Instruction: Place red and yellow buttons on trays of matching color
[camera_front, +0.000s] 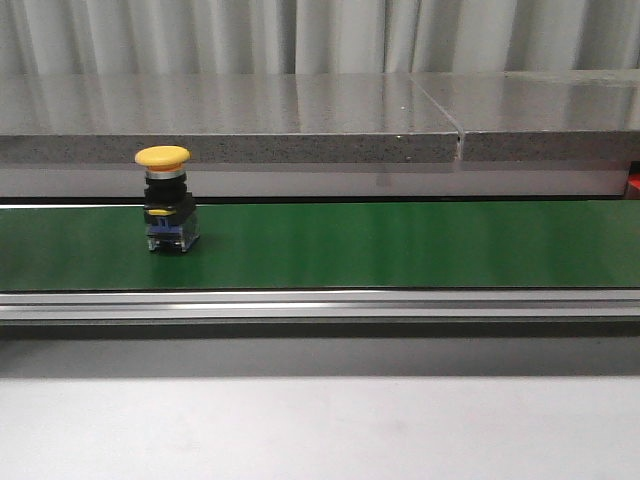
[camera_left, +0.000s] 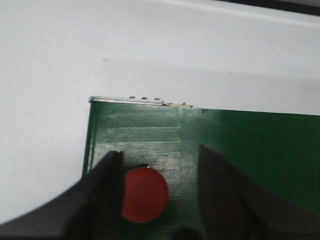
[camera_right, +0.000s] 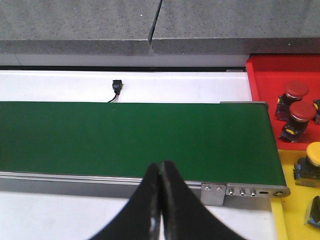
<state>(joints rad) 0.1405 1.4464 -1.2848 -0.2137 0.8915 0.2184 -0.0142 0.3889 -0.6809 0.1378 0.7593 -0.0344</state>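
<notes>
**Buttons on the belt, trays at its end**

A yellow button (camera_front: 163, 197) stands upright at 9 o'clock on the green conveyor belt (camera_front: 400, 245). The left end effector (camera_left: 160, 200) is spread around a red button (camera_left: 144, 194) (cap only visible). The right end effector (camera_right: 160, 205) is pressed together, with the red tray (camera_right: 265, 85) and yellow tray (camera_right: 292, 200) at 3 o'clock.

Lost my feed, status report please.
Left hand open around red button. Right hand shut, empty. Yellow button upright on belt, unobstructed.
</notes>
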